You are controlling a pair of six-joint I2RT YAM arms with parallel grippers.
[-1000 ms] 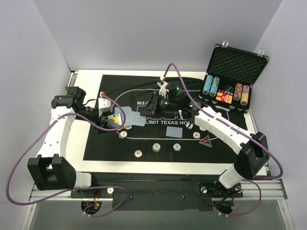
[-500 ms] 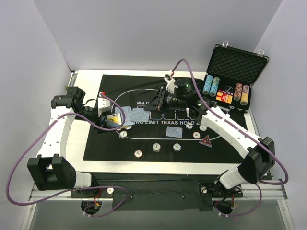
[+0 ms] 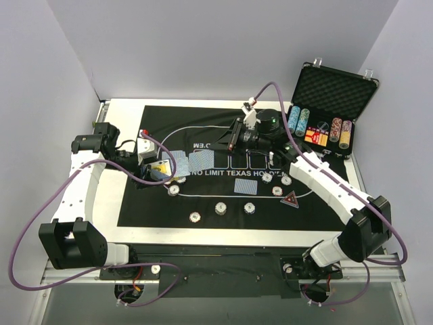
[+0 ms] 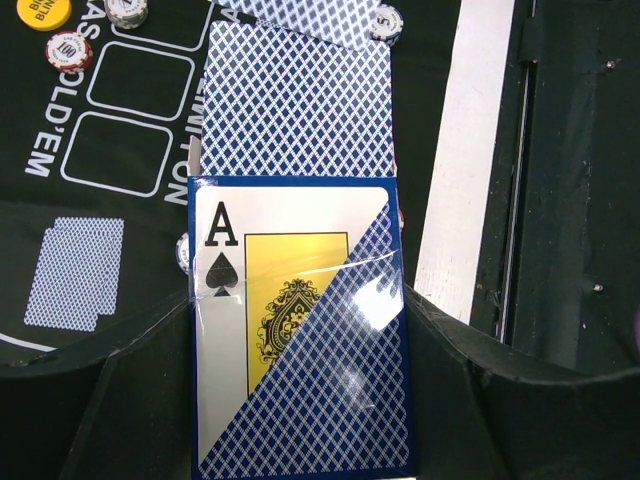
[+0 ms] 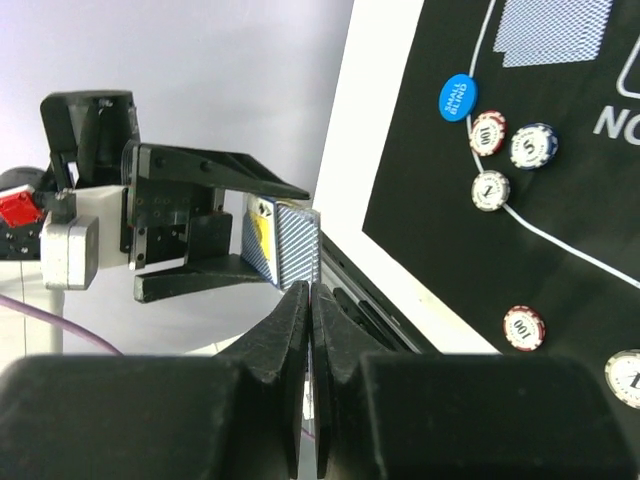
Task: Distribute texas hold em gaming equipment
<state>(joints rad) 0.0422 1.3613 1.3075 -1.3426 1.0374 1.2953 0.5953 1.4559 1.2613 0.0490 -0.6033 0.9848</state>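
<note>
Card deck (image 4: 300,330) sits clamped in the left hand (image 3: 155,170) — right hand (image 5: 309,292) closed, well apart.

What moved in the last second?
Right gripper, shut, swung from mid-mat toward the far side, nearer the chip case. Left gripper kept holding the card deck; dealt cards and chips on the mat stayed put.

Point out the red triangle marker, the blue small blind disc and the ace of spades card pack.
red triangle marker (image 3: 291,200), top view, its middle.
blue disc (image 5: 457,97), right wrist view, its printed face.
card pack (image 4: 300,330), left wrist view, middle of its front.
</note>
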